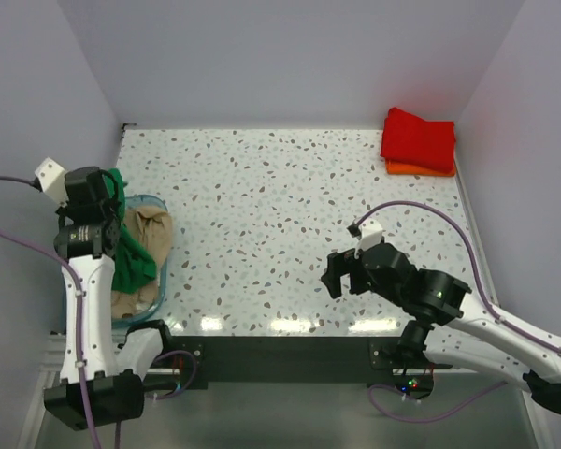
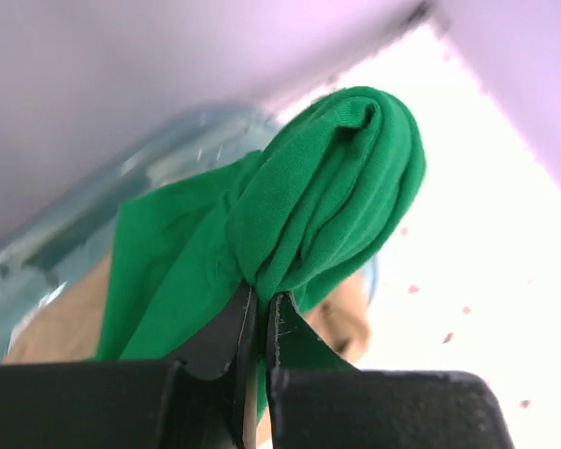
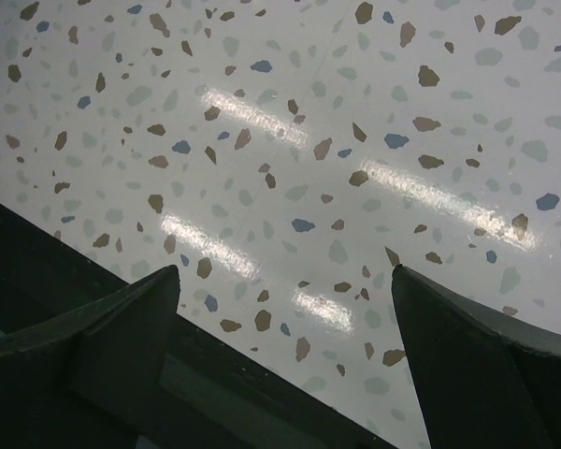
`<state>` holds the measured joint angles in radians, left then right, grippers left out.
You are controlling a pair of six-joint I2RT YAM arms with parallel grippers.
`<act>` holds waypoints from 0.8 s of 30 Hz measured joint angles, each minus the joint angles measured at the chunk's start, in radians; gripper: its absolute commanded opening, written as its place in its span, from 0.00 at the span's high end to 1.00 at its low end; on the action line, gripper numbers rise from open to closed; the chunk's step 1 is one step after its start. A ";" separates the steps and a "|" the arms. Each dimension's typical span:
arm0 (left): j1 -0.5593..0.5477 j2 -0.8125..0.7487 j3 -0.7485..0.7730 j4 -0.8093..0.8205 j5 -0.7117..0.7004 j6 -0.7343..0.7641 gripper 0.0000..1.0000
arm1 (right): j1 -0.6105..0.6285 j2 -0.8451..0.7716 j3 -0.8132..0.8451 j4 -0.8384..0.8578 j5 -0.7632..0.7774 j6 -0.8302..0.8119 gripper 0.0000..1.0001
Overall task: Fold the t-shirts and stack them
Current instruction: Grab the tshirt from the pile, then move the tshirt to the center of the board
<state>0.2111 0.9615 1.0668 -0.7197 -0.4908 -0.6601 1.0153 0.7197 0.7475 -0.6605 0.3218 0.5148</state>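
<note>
My left gripper (image 2: 262, 301) is shut on a bunched fold of the green t-shirt (image 2: 327, 187), which hangs from the jaws over the bin. From above, this gripper (image 1: 107, 198) sits at the table's left edge, with the green t-shirt (image 1: 131, 264) trailing down across the beige t-shirt (image 1: 151, 229). The beige t-shirt (image 2: 56, 329) lies in the bin beneath. A folded red t-shirt (image 1: 419, 137) rests on a folded orange t-shirt (image 1: 421, 169) at the back right corner. My right gripper (image 1: 335, 277) hovers open and empty above the front of the table (image 3: 285, 271).
A translucent teal bin (image 1: 162, 273) stands at the left front of the speckled table (image 1: 280, 206) and holds the loose shirts. Lilac walls close in the left, back and right sides. The table's dark front edge (image 3: 215, 374) runs under the right arm.
</note>
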 measured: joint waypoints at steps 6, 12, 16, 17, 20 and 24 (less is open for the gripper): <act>0.000 -0.052 0.260 0.000 0.034 0.053 1.00 | 0.000 0.009 0.000 0.000 0.000 -0.002 0.01; -0.005 -0.006 0.448 0.032 0.232 0.073 1.00 | 0.000 0.014 0.000 -0.001 0.005 -0.002 0.01; -0.074 0.037 0.481 0.069 0.340 0.069 1.00 | 0.000 0.011 0.000 -0.003 0.033 -0.002 0.01; -0.119 0.051 0.488 0.071 0.342 0.069 1.00 | 0.000 0.010 0.000 -0.005 0.042 -0.002 0.01; -0.281 0.104 0.500 0.078 0.341 0.069 1.00 | 0.000 -0.006 0.000 -0.012 0.069 0.000 0.01; -0.490 0.152 0.488 0.095 0.296 0.063 1.00 | 0.000 -0.053 0.005 -0.023 0.105 0.006 0.01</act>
<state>-0.2790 1.1137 1.5543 -0.6247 -0.1951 -0.5968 1.0153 0.6662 0.7528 -0.6838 0.4263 0.5205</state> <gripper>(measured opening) 0.045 0.986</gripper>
